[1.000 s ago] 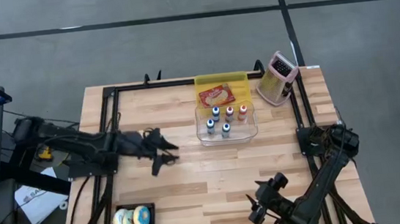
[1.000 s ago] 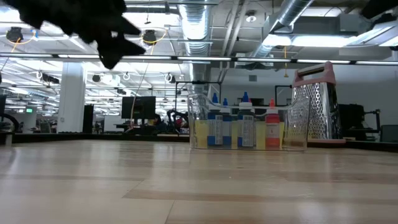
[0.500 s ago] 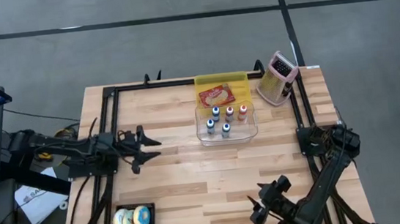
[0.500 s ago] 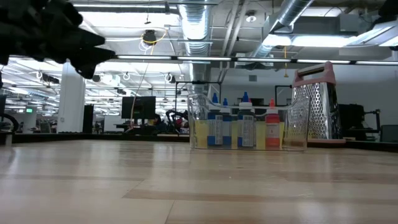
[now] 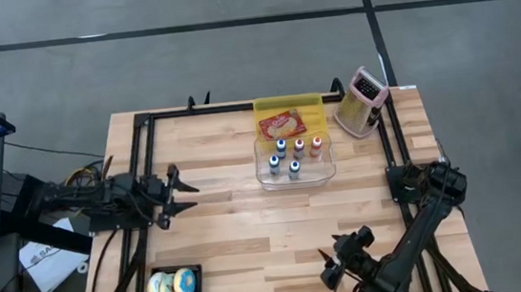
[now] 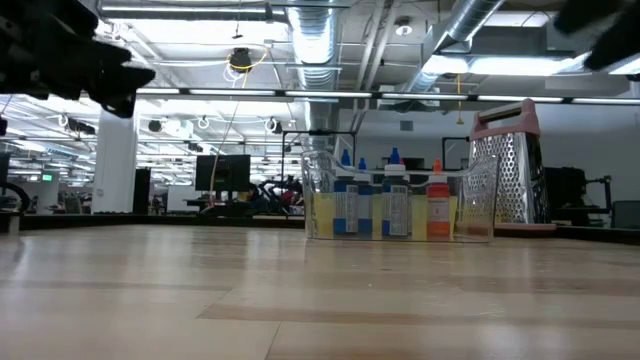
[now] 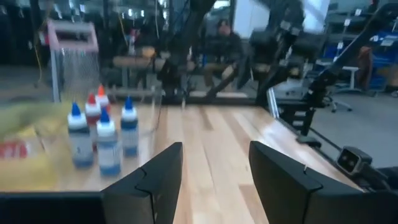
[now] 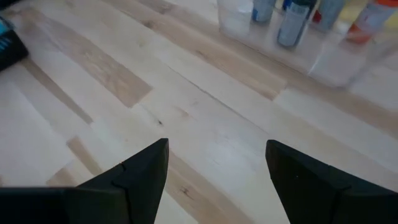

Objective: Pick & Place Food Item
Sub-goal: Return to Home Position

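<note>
The donuts (image 5: 173, 286) sit in the black bin (image 5: 199, 284), at the corner of the bench (image 5: 250, 233) near the left arm (image 5: 102, 195). A clear tub (image 5: 328, 165) holds five bottles (image 5: 293, 169). The yellow tray (image 5: 266, 107) behind it holds a red packet (image 5: 281, 125). The left arm and the right arm (image 5: 414, 241) hover with their jaws apart.

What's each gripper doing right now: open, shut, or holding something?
Left gripper: open, holding nothing, over the table's left side.
Right gripper: open, holding nothing, over the table's right side.
</note>
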